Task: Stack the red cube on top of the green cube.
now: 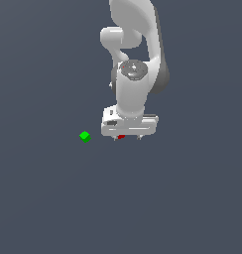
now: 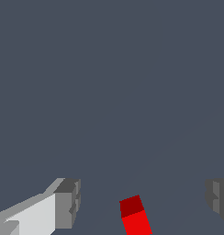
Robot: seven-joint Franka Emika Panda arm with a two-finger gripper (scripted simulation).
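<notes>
A: Where is the pincer (image 2: 140, 202) now, and in what state?

B: It hangs low over the grey worktop (image 1: 43, 198), pointing down. Its two fingers (image 2: 68, 202) stand wide apart, and nothing is clamped between them.

A: And the red cube (image 2: 136, 215)?

B: In the wrist view it lies in the gap of the pincer, touching neither finger, and a little closer to one finger than to the other. In the exterior view only a small red part shows under the white hand. I cannot tell if the fingertips are already at the height of the cube.

A: So which way is the cube from the pincer?

B: Almost straight below it, between the fingers. I judge that the next move needs only a short descent and a closing. The cube has no long axis, so its turn matters little.

A: And further from the pincer?

B: The green cube (image 1: 85, 136) sits on the worktop, well apart from the pincer, toward the exterior view's left. Nothing lies on top of it.

A: Any containers?

B: None are visible.
</notes>
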